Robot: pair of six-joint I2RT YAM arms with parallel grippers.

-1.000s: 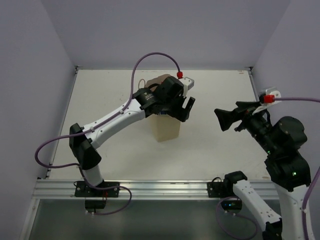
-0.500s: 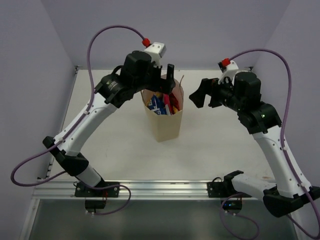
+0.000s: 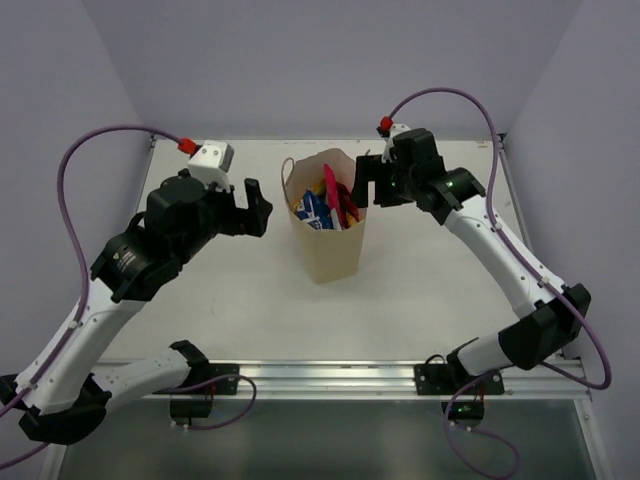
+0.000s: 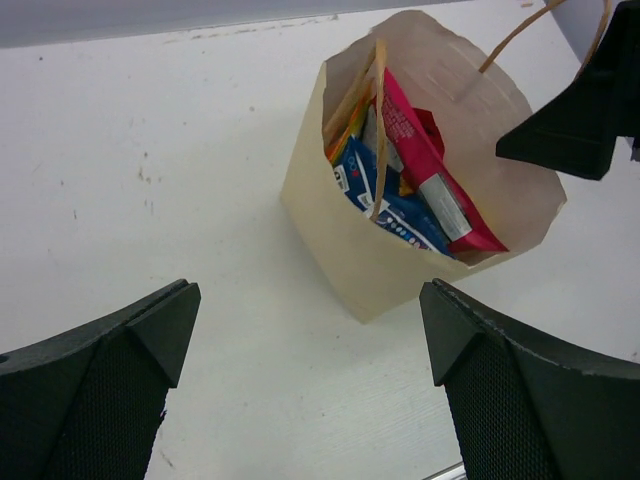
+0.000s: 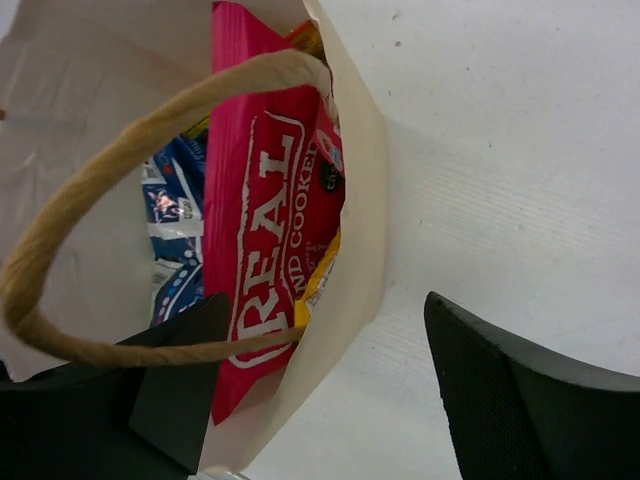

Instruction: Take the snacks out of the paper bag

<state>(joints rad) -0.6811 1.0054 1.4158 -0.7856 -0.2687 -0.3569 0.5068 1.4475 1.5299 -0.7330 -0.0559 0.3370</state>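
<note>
Both spread wide: right gripper (image 3: pixel 365 188) straddles the paper bag (image 3: pixel 330 255) rim by the magenta pouch (image 5: pixel 265 250); left gripper (image 3: pixel 258 208) hovers left of it.

We see a matt tan paper bag (image 3: pixel 330 255) with a rough twisted-cord handle (image 5: pixel 120 138), a glossy plastic magenta pouch (image 5: pixel 262 230), and a matt, lightly scuffed white table (image 4: pixel 150 220).

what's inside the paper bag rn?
The paper bag holds a magenta pouch standing upright, a blue chip bag beside it, and a sliver of yellow packet. Anything lower is covered by those and the walls.
</note>
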